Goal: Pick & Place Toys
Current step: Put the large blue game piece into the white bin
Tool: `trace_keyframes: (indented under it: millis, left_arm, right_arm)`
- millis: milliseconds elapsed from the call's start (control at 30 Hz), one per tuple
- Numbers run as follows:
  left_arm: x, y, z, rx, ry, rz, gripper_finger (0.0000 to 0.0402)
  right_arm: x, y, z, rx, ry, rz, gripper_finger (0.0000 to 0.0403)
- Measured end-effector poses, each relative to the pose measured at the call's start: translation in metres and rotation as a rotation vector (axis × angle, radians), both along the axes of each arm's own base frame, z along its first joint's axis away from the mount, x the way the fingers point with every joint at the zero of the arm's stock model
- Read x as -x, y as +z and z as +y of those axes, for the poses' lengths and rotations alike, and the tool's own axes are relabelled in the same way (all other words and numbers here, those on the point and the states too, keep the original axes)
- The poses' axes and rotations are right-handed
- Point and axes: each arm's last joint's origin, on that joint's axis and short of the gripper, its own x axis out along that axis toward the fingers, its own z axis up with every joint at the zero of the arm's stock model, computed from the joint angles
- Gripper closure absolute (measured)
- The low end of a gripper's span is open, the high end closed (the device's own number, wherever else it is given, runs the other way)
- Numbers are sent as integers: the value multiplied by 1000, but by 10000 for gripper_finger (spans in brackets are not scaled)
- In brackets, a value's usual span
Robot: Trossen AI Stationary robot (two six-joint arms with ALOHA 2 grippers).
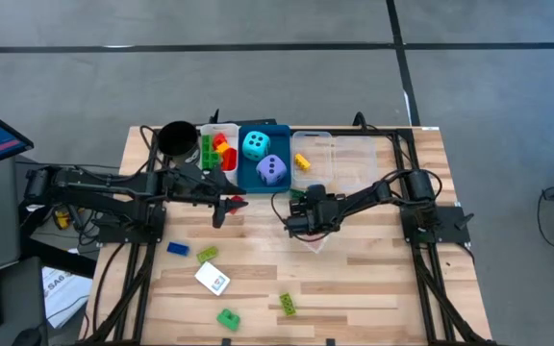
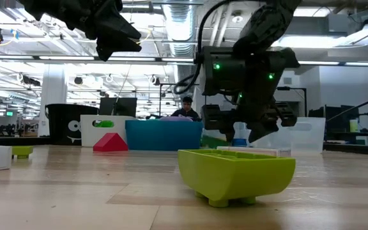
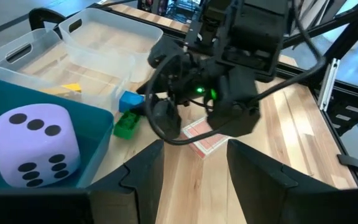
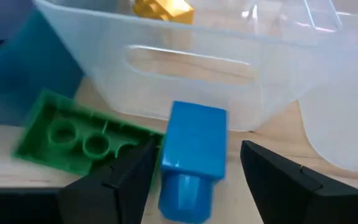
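Observation:
In the right wrist view a blue brick (image 4: 194,155) stands on the table against the clear tray's wall (image 4: 185,68). Beside it lies a flat green brick (image 4: 73,137). My right gripper (image 4: 197,149) is open and low over the table, one finger on either side of the blue brick, and I see no touch. A pink and white card (image 3: 205,138) lies under that gripper. My left gripper (image 3: 194,149) hangs open with nothing between its fingers, near the blue tray (image 1: 263,130), above a red brick (image 1: 238,201). A purple die (image 1: 272,171) and a cyan die (image 1: 255,145) lie in the blue tray.
A black cup (image 1: 176,137) and a white tray (image 1: 210,130) holding bricks stand at the back left. A yellow brick (image 1: 301,161) lies in the clear tray. Near the front lie a blue brick (image 1: 177,248), a white card (image 1: 213,279) and green bricks (image 1: 228,318), (image 1: 287,305).

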Motion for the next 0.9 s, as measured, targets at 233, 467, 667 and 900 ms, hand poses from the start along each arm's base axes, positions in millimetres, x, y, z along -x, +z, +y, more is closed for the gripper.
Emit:
trace_keyframes:
  millis: [233, 467, 667, 900]
  left_arm:
    - [0, 1, -4, -2, -18, -6, 234]
    - [0, 1, -4, -2, -18, -6, 234]
    - [0, 1, -4, -3, -18, -6, 234]
    - [0, 1, -4, -3, -18, -5, 234]
  right_arm:
    - [2, -3, -2, -5, -8, -10, 168]
    - [2, -5, -2, -26, -18, -28, 193]
    - [2, -6, -1, -40, -11, -19, 269]
    - [2, -6, -1, -41, -9, -17, 271]
